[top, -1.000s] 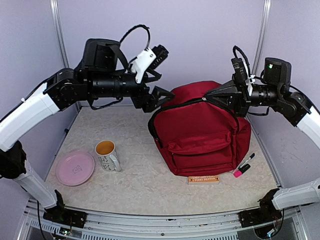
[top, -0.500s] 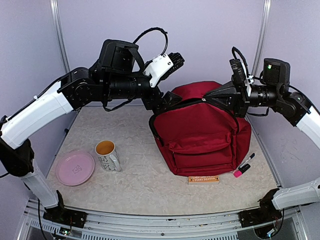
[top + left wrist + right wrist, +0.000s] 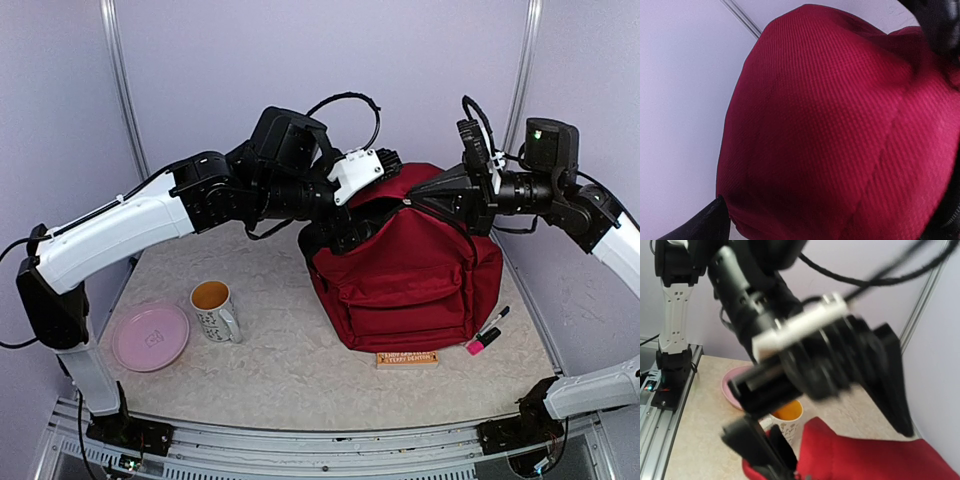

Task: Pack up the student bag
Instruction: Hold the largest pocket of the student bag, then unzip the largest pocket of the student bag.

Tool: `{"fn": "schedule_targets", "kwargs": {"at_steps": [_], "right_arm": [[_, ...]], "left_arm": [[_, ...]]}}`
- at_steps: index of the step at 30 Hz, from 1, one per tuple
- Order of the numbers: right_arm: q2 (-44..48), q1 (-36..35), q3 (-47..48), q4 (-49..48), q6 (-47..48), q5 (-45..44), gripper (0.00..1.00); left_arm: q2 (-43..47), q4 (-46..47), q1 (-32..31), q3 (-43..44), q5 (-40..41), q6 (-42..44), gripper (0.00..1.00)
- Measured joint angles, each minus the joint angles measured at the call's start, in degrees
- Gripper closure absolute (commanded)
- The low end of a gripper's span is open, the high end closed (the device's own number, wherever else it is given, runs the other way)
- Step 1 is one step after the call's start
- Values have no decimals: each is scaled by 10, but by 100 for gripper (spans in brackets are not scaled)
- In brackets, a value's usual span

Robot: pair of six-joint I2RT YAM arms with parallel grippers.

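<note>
Left gripper [image 3: 345, 235]: jaw opening was obscured against student bag [image 3: 410, 275].
Right gripper [image 3: 425, 195]: was clamped on its top.
Nearby: 1 mug [image 3: 213, 308], 1 plate [image 3: 150, 336].

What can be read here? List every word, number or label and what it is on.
Nothing can be read clearly.
On the orange strip in front of the student bag: dark print, too small to read.
On the mug: dark markings, too small to read.
On the pink plate: a faint central mark, illegible.

left hand [image 3: 340, 232] tips indistinct at student bag [image 3: 410, 270] | right hand [image 3: 418, 197] grip unclear | left arm [image 3: 805, 355] blurred
</note>
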State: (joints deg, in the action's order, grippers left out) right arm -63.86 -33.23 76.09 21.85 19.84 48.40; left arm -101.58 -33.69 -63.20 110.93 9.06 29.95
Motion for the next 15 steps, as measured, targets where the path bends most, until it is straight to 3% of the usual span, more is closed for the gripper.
{"fn": "schedule_targets", "kwargs": {"at_steps": [1,2,4,6,7,15], "right_arm": [[0,0,-1,0,0,0,100],[0,0,-1,1,0,0,100],[0,0,-3,2,0,-2,100],[2,0,-7,2,-3,-10,100],[4,0,-10,1,-4,-16,100],[43,6,-21,5,-47,-181,100]], "left_arm": [[-9,5,0,3,6,3,10],[-15,9,0,6,10,4,23],[-28,20,0,11,20,7,63],[-33,30,0,11,28,10,96],[-34,33,0,11,30,10,100],[-23,41,12,10,43,-28,100]]}}
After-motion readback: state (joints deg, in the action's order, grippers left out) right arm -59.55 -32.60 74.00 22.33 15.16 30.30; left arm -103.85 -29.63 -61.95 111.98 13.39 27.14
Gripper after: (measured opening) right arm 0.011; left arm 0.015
